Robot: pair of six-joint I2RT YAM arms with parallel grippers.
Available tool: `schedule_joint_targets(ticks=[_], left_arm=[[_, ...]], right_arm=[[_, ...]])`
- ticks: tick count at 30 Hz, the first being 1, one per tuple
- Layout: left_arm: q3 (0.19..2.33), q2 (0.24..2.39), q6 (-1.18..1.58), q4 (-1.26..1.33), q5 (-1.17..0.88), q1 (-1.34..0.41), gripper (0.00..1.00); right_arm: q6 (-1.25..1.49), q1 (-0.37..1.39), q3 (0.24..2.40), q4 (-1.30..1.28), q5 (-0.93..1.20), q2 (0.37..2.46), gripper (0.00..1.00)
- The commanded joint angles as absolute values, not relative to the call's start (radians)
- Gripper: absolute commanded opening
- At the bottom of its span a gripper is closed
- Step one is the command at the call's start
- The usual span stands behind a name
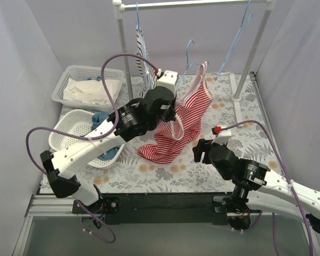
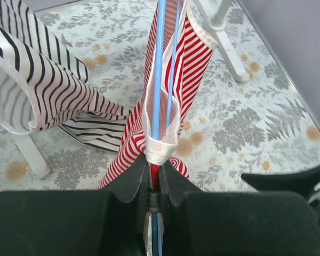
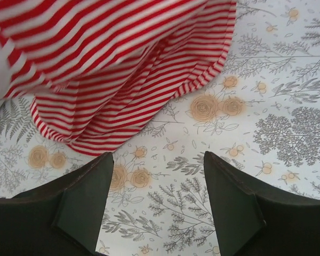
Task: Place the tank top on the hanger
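Observation:
The red-and-white striped tank top (image 1: 186,114) hangs tilted from the light-blue hanger (image 1: 189,53), and its lower hem rests on the table. My left gripper (image 1: 168,112) is shut on the hanger's wire together with some red striped fabric. In the left wrist view the hanger (image 2: 159,64) runs up from the gripper (image 2: 156,166) inside the tank top (image 2: 194,53), with a white-edged strap looped round the wire just above the fingertips. My right gripper (image 1: 200,151) is open and empty, well above the table. In the right wrist view the gripper (image 3: 157,160) sits just short of the tank top's hem (image 3: 122,64).
A white clothes rail (image 1: 192,4) on two posts stands at the back. A black-and-white striped top (image 1: 144,56) and a spare blue hanger (image 1: 237,34) hang from it. Two white baskets (image 1: 74,74) (image 1: 69,136) stand at the left, the nearer holding a teal cloth (image 1: 98,118).

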State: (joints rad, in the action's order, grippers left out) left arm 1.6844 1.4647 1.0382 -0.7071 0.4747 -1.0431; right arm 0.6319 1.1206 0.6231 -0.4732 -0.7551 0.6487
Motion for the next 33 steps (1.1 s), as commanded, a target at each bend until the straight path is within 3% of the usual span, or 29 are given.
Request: schedule_joint_targets(ticks=[1,10,33], left_arm=[[1.931,1.593,1.028,-0.785,0.676,-1.052,0.00],[2.385,1.818,1.002,-0.841,0.798,-1.052,0.00],[2.447,1.959,0.799,-0.465,0.770,-0.954,0.00]], right_arm=[[0.681,1.123,0.630,-0.446,-0.686,0.675,0.76],[0.678,1.123,0.657,-0.445,-0.669,0.692,0.77],[0.693,1.123,0.663,-0.446,-0.589,0.680,0.76]])
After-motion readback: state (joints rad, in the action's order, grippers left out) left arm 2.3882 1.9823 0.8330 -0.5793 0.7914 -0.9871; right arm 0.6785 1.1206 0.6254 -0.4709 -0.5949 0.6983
